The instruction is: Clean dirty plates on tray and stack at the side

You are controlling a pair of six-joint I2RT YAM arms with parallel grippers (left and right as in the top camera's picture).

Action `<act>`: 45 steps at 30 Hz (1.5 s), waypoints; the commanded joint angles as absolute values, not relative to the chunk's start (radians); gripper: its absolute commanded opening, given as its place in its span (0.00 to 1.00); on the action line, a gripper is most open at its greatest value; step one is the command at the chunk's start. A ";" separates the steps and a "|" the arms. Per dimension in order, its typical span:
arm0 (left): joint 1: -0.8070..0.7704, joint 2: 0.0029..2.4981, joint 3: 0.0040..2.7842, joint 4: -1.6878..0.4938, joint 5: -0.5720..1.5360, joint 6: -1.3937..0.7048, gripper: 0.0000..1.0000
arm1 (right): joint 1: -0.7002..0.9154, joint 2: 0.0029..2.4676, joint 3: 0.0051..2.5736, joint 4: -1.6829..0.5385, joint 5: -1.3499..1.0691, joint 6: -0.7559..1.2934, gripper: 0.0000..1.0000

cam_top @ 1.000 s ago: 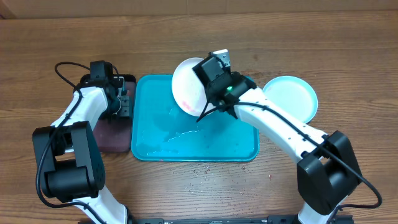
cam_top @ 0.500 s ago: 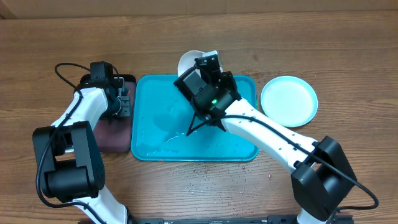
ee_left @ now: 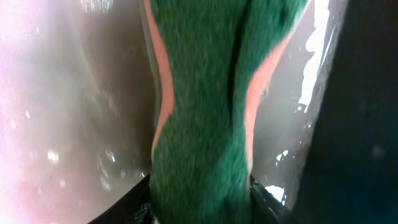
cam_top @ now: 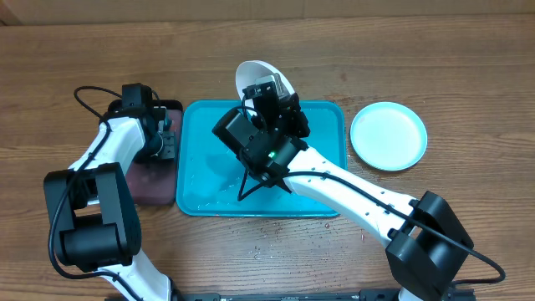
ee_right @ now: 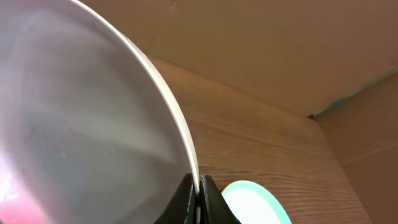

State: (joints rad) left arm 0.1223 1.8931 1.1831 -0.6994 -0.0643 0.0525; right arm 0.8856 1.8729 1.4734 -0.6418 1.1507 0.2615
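My right gripper [cam_top: 269,90] is shut on the rim of the white plate [cam_top: 251,77] and holds it tilted up over the far edge of the turquoise tray [cam_top: 201,180]. In the right wrist view the plate [ee_right: 81,124] fills the left side, pinched between the fingers [ee_right: 199,186]. The light cyan plate [cam_top: 388,135] lies flat on the table to the right; it also shows in the right wrist view [ee_right: 252,202]. My left gripper [cam_top: 161,138] is over the black tray [cam_top: 150,180], with a green sponge [ee_left: 202,118] between its fingers. The yellow-green plate is out of view.
The turquoise tray holds water puddles [cam_top: 230,180]. Small crumbs and drops [cam_top: 280,230] lie on the wooden table in front of the tray. The black tray's pinkish inside [ee_left: 43,93] is wet.
My right arm has swung left and toward the tray's far edge, turning the white plate more on edge. The left arm has not moved.
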 commanded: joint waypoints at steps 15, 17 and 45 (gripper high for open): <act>0.125 1.901 1.332 -0.670 -0.059 0.022 0.75 | 0.888 1.832 1.501 -0.610 1.244 0.257 0.04; 0.125 1.901 1.332 -0.673 -0.058 0.022 0.75 | 0.888 1.832 1.501 -0.610 1.244 0.257 0.04; 0.125 2.048 1.333 -0.369 0.071 -0.030 0.17 | 0.888 1.832 1.501 -0.611 1.169 0.258 0.04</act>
